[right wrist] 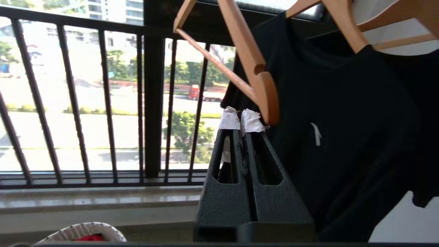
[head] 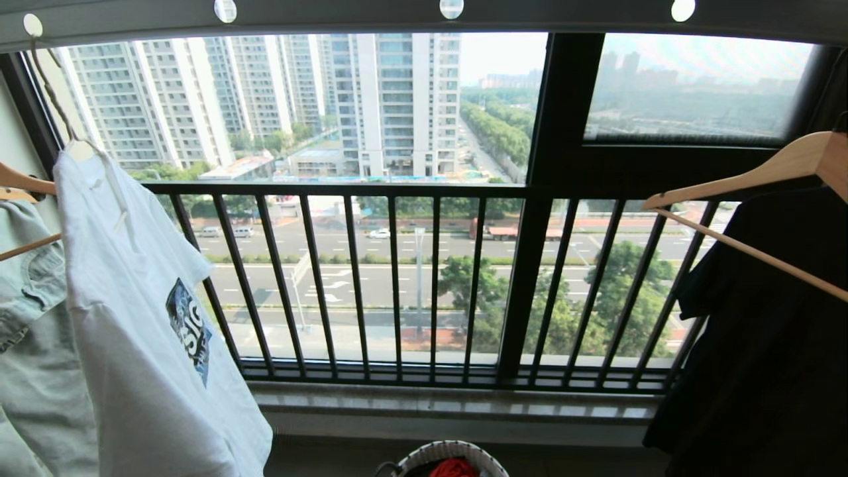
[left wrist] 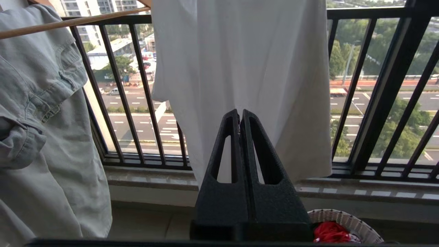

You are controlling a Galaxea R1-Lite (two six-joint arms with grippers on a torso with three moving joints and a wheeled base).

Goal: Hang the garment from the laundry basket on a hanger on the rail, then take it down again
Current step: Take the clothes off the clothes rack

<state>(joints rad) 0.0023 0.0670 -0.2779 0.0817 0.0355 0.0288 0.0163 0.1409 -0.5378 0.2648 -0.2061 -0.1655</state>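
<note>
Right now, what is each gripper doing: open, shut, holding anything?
Left gripper: shut, empty, in front of the hanging white T-shirt.
Right gripper: shut, empty, beside a wooden hanger.

The only lettering is on the white T-shirt point(head: 152, 344), hanging at about eight o'clock in the head view. Its blue square chest logo point(head: 189, 329) carries white letters, but the cloth hangs turned and creased, so the word cannot be read with certainty; the letters look like "SIC" or similar. At about three o'clock in the right wrist view, the black shirt point(right wrist: 343, 137) bears a small white mark point(right wrist: 316, 133) on the chest, too small to read as a letter or brand.
</note>
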